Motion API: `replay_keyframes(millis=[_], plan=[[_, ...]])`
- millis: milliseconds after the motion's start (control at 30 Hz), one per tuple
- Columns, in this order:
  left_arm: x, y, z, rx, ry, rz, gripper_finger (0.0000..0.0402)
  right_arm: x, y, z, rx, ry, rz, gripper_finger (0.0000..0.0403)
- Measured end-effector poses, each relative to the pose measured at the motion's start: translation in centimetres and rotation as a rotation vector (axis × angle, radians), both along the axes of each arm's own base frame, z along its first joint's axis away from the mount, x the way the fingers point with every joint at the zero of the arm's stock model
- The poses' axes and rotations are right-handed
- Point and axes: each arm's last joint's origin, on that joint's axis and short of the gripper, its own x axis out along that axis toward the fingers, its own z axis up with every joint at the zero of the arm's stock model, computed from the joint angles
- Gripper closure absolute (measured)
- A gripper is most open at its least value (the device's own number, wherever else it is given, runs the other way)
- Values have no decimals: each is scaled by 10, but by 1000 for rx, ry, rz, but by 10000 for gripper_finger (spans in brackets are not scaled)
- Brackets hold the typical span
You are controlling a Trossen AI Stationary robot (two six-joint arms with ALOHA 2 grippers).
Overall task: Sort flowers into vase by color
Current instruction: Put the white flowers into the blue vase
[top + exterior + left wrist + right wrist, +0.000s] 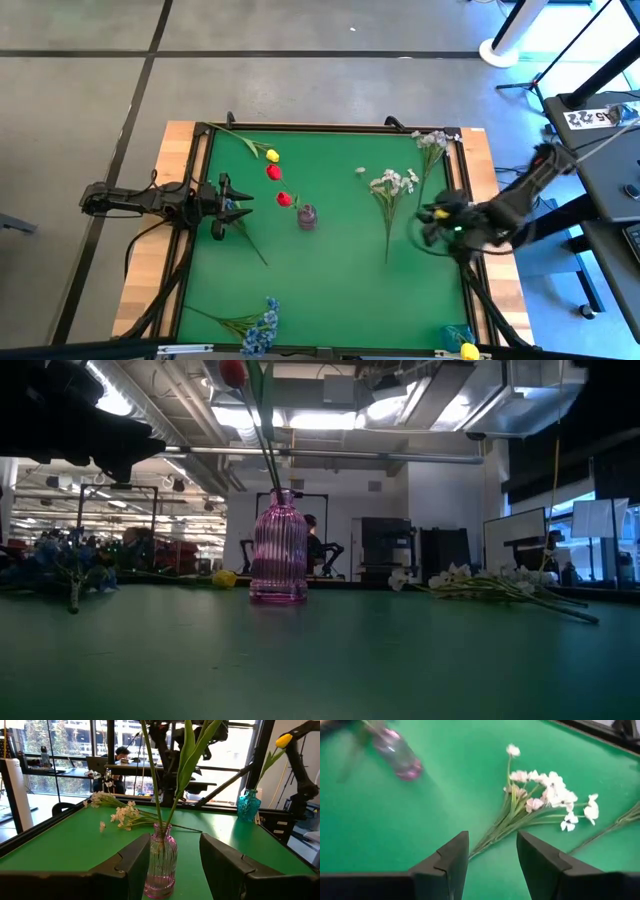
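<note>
Pink vase (307, 216): ribbed clear pink glass, bottle-shaped with a narrow neck, upright near the middle of the green mat (330, 270); thin green stems rise from its mouth.
Red tulips: two red buds show from above, one (274, 172) left of the vase and one (284, 199) just beside it.
Yellow tulips: one (271, 156) lies at the mat's far left part; a second bud (283, 740) stands in the teal vase.
Teal vase (249, 805): faceted blue-green glass, at the mat's near right corner.
White sprays: two, small pale blossoms on thin stems; one (393, 183) lies flat right of centre, the other (431, 141) near the far right corner.
Blue sprays (262, 325): two clustered bunches, one flat at the near edge, the other under the left gripper.
Left gripper (238, 205): just left of the pink vase, jaws partly open, holding nothing; its dark fingers frame the vase.
Right gripper (492, 855): over the mat's right edge, jaws parted and empty, near the stems of the white spray.
Surroundings: wooden table border (145, 260), black frame, dark desk to the right.
</note>
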Motion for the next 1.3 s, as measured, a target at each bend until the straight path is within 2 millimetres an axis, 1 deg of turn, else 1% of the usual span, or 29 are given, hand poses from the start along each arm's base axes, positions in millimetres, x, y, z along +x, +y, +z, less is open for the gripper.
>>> replay_keyframes(millis=[100, 200, 267, 433, 600, 767, 900, 1033, 1167, 1233, 1300], plan=[[0, 0, 0, 0, 0, 0, 234, 32, -7, -12, 0, 98, -33, 235], [0, 0, 0, 0, 0, 0, 234, 61, -23, -28, 7, 238, -29, 235], [0, 0, 0, 0, 0, 0, 234, 76, -36, -39, 15, 308, -64, 235], [0, 0, 0, 0, 0, 0, 234, 103, -63, -67, 1, 433, -155, 235], [0, 0, 0, 0, 0, 0, 234, 124, -79, -98, 80, 512, -163, 235], [0, 0, 0, 0, 0, 0, 234, 136, -96, -122, 114, 552, -217, 235], [0, 0, 0, 0, 0, 0, 234, 140, -109, -135, 139, 570, -267, 235], [0, 0, 0, 0, 0, 0, 234, 141, -120, -139, 162, 575, -323, 235], [0, 0, 0, 0, 0, 0, 234, 141, -124, -142, 163, 579, -337, 237], [0, 0, 0, 0, 0, 0, 234, 141, -124, -142, 159, 577, -328, 250], [0, 0, 0, 0, 0, 0, 234, 142, -124, -141, 155, 581, -304, 276]])
